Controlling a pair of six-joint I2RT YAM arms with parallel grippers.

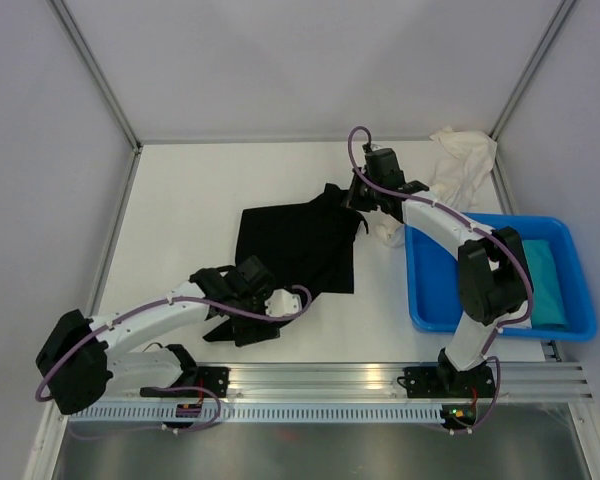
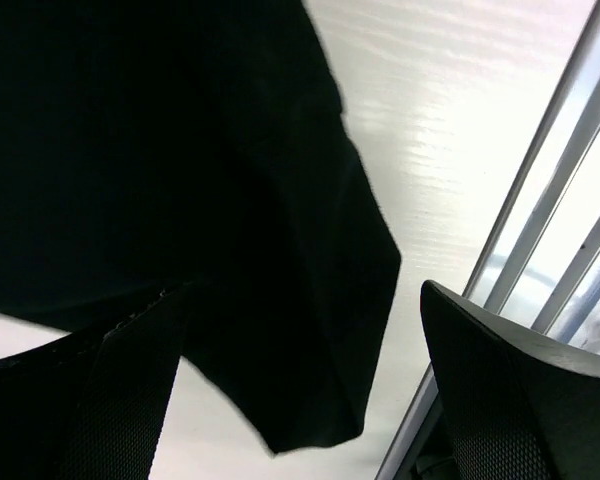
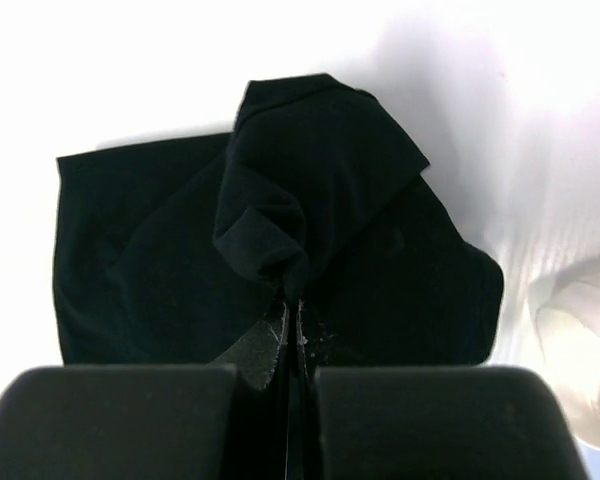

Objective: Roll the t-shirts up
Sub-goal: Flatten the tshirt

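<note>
Black soft-cloth t-shirt (image 1: 295, 250), spread and rumpled on the white table (image 1: 180, 190) left of the blue plastic tray (image 1: 425, 300). The right gripper (image 3: 290, 320), fingers pressed together, pinches a raised fold at the shirt corner nearest the tray. The left gripper (image 2: 300, 300), on the shirt's side away from the tray, is spread wide, with the hem lying loose between its fingers. A teal t-shirt (image 1: 545, 275) lies inside the tray, and a white t-shirt (image 1: 465, 160) lies just beyond its far rim.

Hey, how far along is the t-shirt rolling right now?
Nothing looks rolled yet. In hand: the black t-shirt lies loosely spread, the right gripper pinching its far corner, the left gripper open at its near edge. Remaining: the white t-shirt crumpled beyond the blue bin, the teal t-shirt inside it.
</note>
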